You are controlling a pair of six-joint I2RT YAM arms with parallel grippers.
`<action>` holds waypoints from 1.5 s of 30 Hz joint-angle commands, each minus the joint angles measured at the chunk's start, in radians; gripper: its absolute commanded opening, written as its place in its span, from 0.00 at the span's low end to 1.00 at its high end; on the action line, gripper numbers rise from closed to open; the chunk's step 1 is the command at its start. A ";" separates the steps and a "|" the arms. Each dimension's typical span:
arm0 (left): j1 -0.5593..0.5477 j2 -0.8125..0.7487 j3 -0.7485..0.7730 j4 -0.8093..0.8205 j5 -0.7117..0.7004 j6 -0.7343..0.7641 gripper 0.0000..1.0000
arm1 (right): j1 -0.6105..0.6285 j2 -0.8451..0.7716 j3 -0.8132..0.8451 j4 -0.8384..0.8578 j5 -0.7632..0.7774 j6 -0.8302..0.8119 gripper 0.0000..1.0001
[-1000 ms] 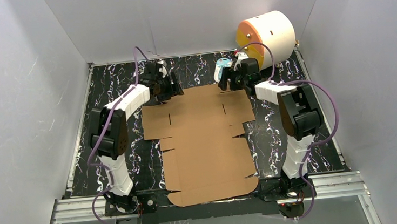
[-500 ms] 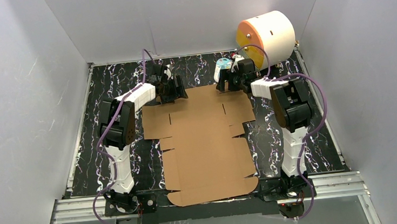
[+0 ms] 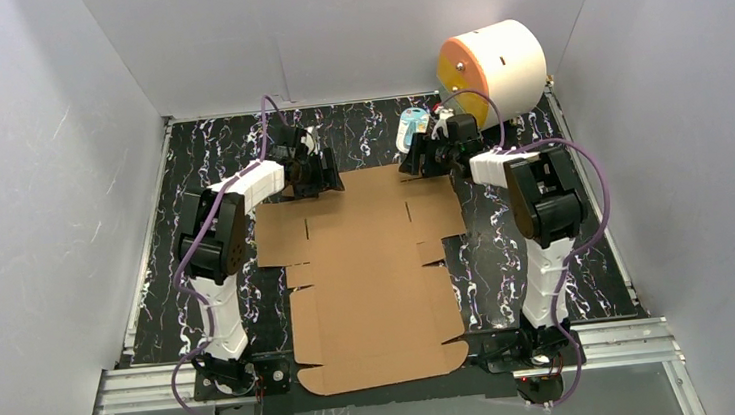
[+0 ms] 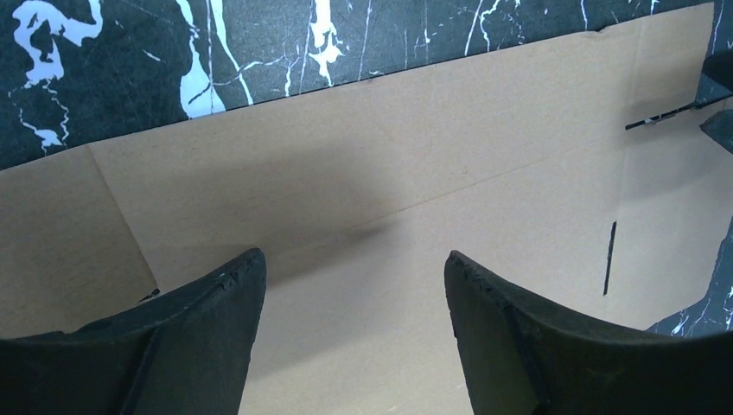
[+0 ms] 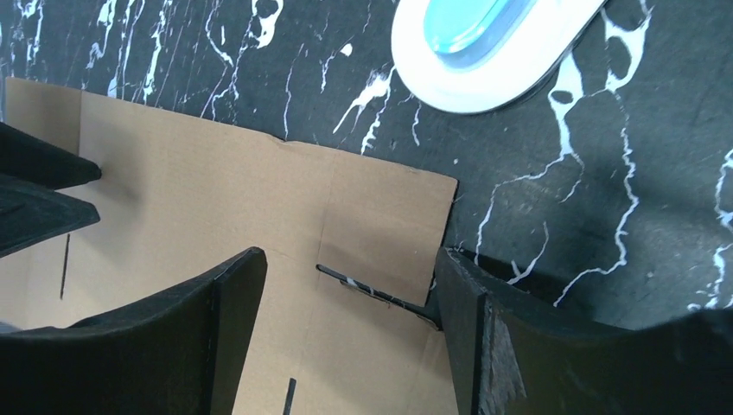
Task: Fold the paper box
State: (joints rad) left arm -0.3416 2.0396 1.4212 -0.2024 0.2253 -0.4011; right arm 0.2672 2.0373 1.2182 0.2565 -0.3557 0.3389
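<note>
One paper box [image 3: 370,278] lies on the black marbled worktop [image 3: 218,150] as a flat, unfolded brown sheet with slits and flaps. It runs from the near edge, between the two arm bases, up the middle to past the centre. One white-and-orange cylinder [image 3: 494,64] sits in the far right corner. One small white-and-blue object [image 3: 413,123] stands on the worktop just beyond the sheet's far right corner. There are two arms, each with its elbow raised and its forearm angled inward toward the sheet's far edge. The left tool [image 3: 326,181] points down over the far left part of the sheet, its fingers [image 4: 216,303] spread apart with only bare cardboard between them. The right tool [image 3: 415,161] is over the far right corner, also released. One of its fingers [image 5: 207,311] is above the cardboard and the other above the marble beside the sheet's edge. Whether any fingertip touches the cardboard cannot be told.
</note>
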 commanded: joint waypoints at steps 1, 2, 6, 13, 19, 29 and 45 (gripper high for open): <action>-0.005 -0.056 -0.030 -0.034 0.002 0.009 0.72 | 0.015 -0.086 -0.020 0.021 -0.108 0.053 0.78; -0.005 -0.055 -0.030 -0.037 -0.003 0.010 0.72 | 0.015 -0.100 -0.024 0.021 -0.108 0.054 0.77; -0.004 -0.044 -0.030 -0.037 -0.004 -0.001 0.72 | 0.016 -0.127 -0.031 0.019 -0.112 0.058 0.74; -0.004 -0.026 -0.031 -0.037 -0.009 -0.017 0.72 | 0.032 -0.140 -0.023 0.027 -0.147 0.068 0.68; -0.005 -0.029 -0.032 -0.038 -0.015 -0.027 0.72 | 0.073 -0.123 0.017 -0.021 -0.072 0.035 0.63; -0.006 -0.019 -0.028 -0.038 -0.008 -0.045 0.72 | 0.194 -0.135 0.049 -0.120 0.233 -0.042 0.65; -0.012 -0.045 0.001 -0.043 -0.003 -0.076 0.72 | 0.247 -0.096 0.105 -0.148 0.307 -0.087 0.68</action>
State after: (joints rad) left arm -0.3416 2.0304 1.4078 -0.2020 0.2024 -0.4545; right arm 0.5064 1.9457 1.2743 0.1024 -0.0620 0.2790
